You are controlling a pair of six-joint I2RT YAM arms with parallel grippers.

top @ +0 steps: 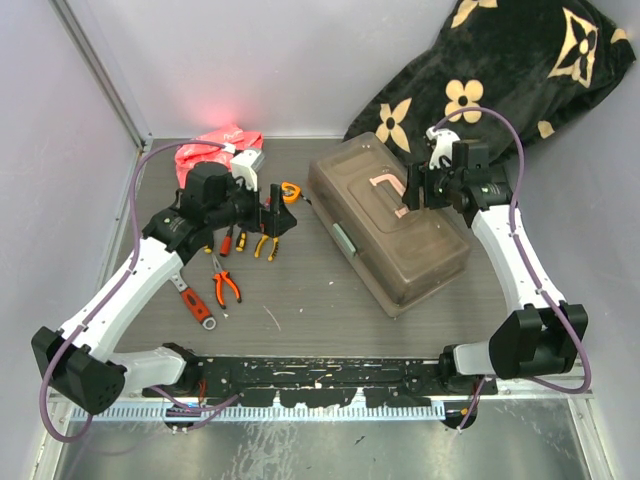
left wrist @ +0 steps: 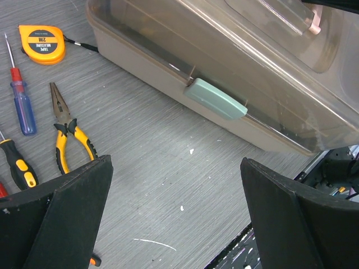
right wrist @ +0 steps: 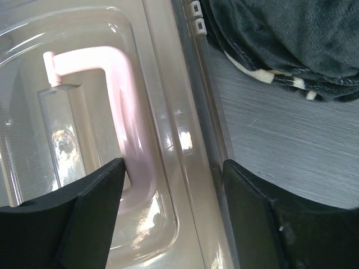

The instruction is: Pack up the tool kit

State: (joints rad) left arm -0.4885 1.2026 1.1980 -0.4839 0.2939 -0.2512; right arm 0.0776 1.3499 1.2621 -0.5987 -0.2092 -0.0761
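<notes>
At the near left of the grey desk (top: 300,315) lie a red-handled wrench (top: 195,302) and a pair of orange-handled pliers (top: 226,289), both loose. Just beyond them are yellow-handled needle-nose pliers (left wrist: 70,140), a blue-handled screwdriver (left wrist: 22,109) and a black-and-yellow-handled screwdriver (left wrist: 17,168). The left tool (left wrist: 176,161) hovers over this row with its fingers apart, holding nothing.

To the right of the left tool stands the large brown translucent plastic toolbox (top: 390,235), lid closed. Its long axis runs from far left to near right. Its pale green latch (left wrist: 216,99) is on the long side facing the left tool, which is the nearer arm to it. Bare desk lies between the two and nothing stands in the way.

A round orange tape measure (left wrist: 42,43) lies farther off, just beside the box's far-left corner.

The right tool (right wrist: 174,163) hangs over the lid, fingers spread and gripping nothing. The beige folding handle (right wrist: 132,112) lies flat in its recess just beside the left finger, between the two.

I judge nothing can be packed until the latch is freed and the lid raised.

At the far left sits a crumpled red plastic bag (top: 215,145). At the far right, a black flower-patterned blanket (top: 500,70) presses near the box's far side.
</notes>
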